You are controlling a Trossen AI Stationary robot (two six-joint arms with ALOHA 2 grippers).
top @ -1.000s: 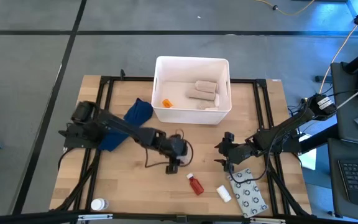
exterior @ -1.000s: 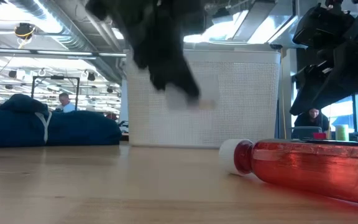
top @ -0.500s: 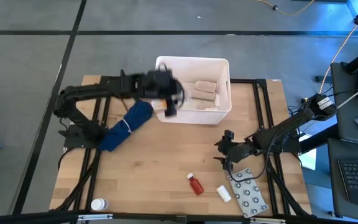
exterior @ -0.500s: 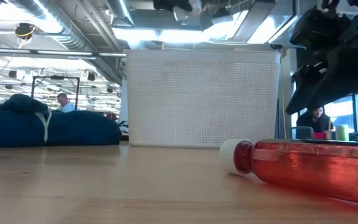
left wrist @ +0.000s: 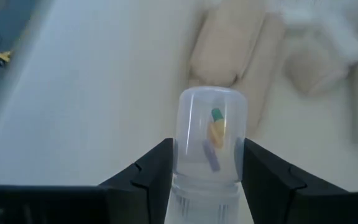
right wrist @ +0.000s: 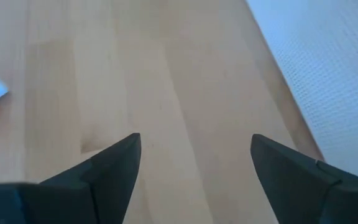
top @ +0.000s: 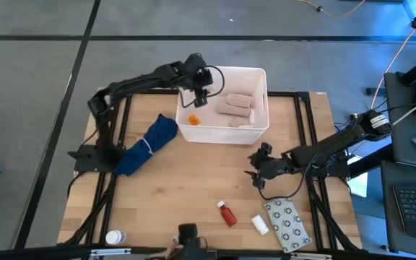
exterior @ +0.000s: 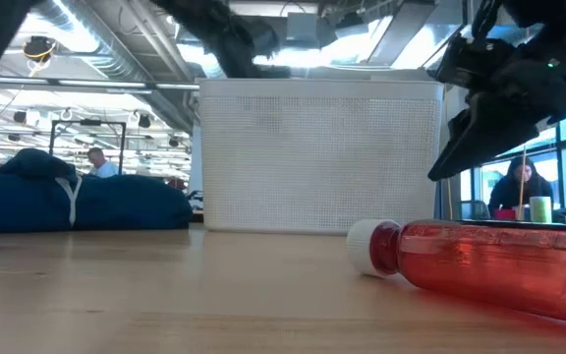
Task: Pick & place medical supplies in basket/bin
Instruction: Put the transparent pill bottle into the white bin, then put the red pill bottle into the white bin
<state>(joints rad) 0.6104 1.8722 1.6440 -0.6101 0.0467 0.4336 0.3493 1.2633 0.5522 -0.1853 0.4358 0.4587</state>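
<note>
Hovering over the white plastic tub [top: 224, 74] at its left end: the left gripper [top: 197, 92], fingers [left wrist: 143, 175] clamping a small clear rounded vial [left wrist: 211, 148] with an orange and a purple bit inside. Lying below it on the tub's smooth white floor: beige wrapped rolls [left wrist: 232, 53], soft and cylindrical, side by side. Also sitting in the tub, near the left wall: a small orange item [top: 193, 120].

Hanging above the bare pale wood table [top: 186, 195], right of centre and just in front of the tub: the right gripper [top: 255, 172], dark wedge-shaped fingers [right wrist: 107, 171] spread wide, pinching nothing, only wood grain and the tub's fine-dotted wall between them.

Lying on its side near the front edge: a small red translucent bottle [top: 227, 214] with a white cap. Just beside it to the right: a short white tube [top: 260, 224], then a flat grey packet [top: 289, 223] printed with rings.

Resting left of the tub: a crumpled blue cloth [top: 148, 144] tied with a white cord. Standing at the front left corner: a small white-capped bottle [top: 114, 236].
</note>
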